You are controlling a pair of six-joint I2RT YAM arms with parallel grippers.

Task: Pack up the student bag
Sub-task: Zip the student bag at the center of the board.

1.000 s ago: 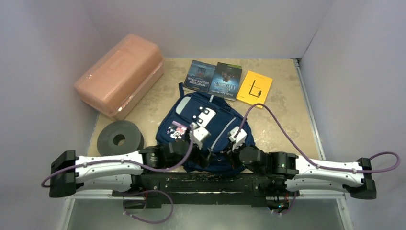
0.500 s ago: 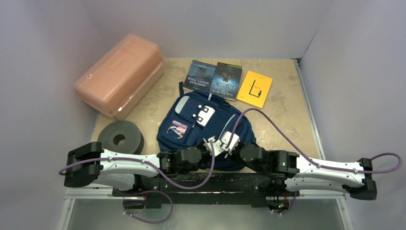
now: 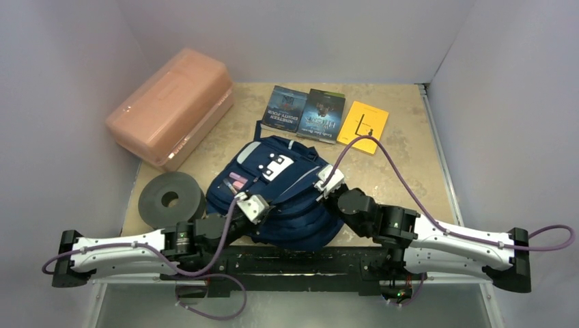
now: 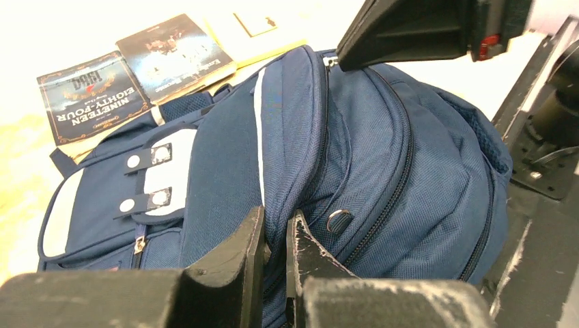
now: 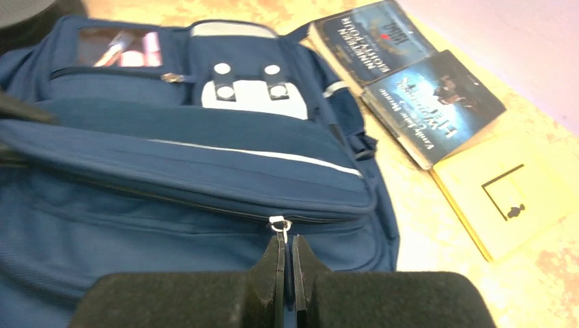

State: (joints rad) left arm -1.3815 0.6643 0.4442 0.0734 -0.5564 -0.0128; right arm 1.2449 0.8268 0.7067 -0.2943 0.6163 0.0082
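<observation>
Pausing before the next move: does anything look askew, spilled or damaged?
Nothing spilled or damaged. The student bag sits askew, humped up where the left gripper pinches a fabric fold and the right gripper clamps its zip pull.

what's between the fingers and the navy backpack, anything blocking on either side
Nothing visible stands in the way. The left fingers pinch a fold of the navy blue fabric backpack beside a zip, and the right fingers are shut on its small metal zip pull.
</observation>
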